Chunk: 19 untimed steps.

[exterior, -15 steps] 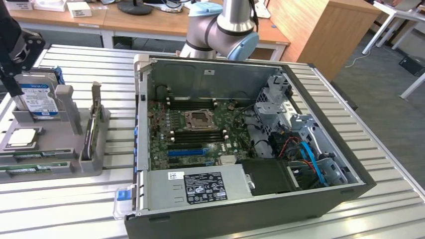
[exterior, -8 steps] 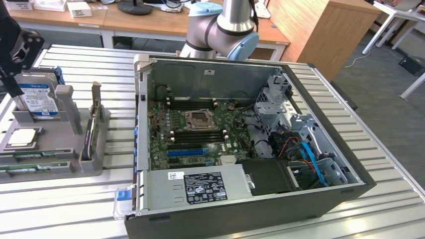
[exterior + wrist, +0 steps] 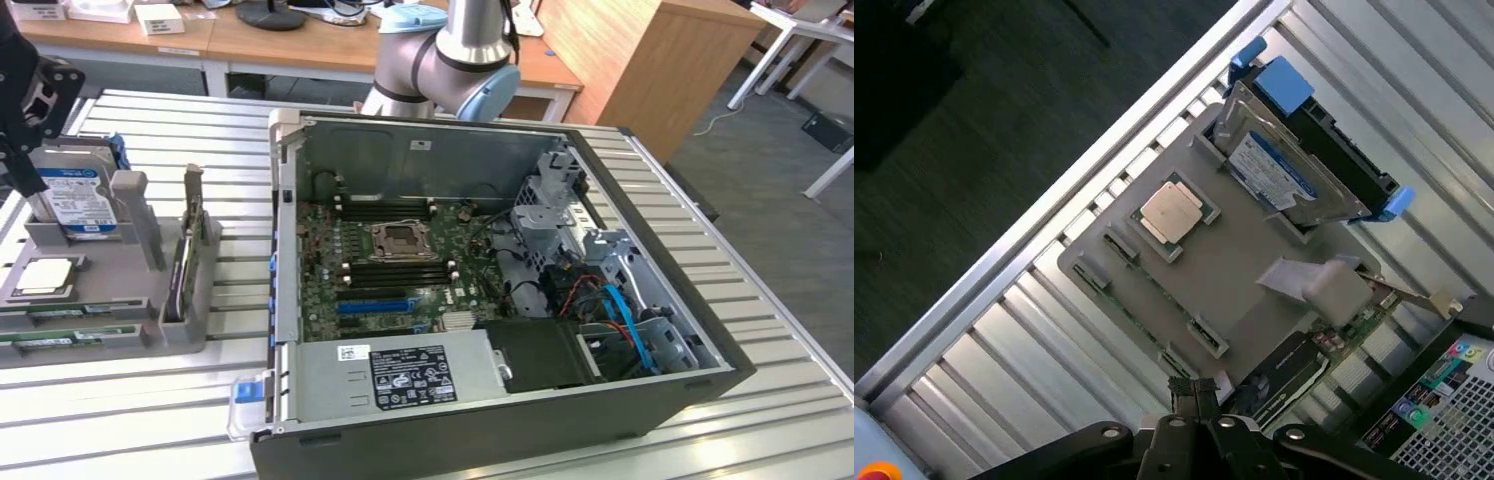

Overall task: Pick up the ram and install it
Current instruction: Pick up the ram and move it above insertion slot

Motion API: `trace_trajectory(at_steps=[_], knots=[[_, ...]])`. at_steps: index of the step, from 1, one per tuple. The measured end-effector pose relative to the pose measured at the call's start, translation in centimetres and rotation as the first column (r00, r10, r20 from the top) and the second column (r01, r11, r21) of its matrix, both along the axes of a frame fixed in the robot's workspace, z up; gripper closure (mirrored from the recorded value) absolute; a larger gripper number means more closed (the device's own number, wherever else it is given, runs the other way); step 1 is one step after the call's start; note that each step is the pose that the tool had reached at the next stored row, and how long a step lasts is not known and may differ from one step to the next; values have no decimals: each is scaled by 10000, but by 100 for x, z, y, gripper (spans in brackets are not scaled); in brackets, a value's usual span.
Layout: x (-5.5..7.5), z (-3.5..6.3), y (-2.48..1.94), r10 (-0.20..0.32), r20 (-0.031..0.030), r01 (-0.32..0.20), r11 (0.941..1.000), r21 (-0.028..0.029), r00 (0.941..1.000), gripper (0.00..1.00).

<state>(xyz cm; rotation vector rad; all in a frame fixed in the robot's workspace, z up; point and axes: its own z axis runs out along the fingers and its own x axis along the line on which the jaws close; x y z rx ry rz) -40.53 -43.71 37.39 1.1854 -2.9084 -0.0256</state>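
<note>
hovering over the grey holder (image 3: 1244,260), we are pressing our fingers (image 3: 1184,400) together, empty, in the wrist view; the exterior view is showing the ram (image 3: 67,337) standing on edge.

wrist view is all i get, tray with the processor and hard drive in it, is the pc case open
Observer: Yes, the case lies open on its side, motherboard exposed, to the exterior view's right of the tray.
Operator: how high is the gripper
Observer: The gripper hangs well above the tray's hard drive end, touching nothing.
Operator: where's the ram
Observer: The ram stands on edge along the tray's near edge, not in the case.
</note>
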Motion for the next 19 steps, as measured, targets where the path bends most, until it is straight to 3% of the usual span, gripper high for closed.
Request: trace_trajectory(at_steps=[5, 9, 14, 19], knots=[[0, -1, 0, 841, -6, -841, 9964, -121, 9965, 89], [0, -2, 0, 1523, -13, -1523, 9882, -191, 9883, 89], [0, -5, 0, 2399, -28, -2398, 9705, -262, 9708, 89], [0, -15, 0, 3262, -37, -3262, 9449, -289, 9453, 89]])
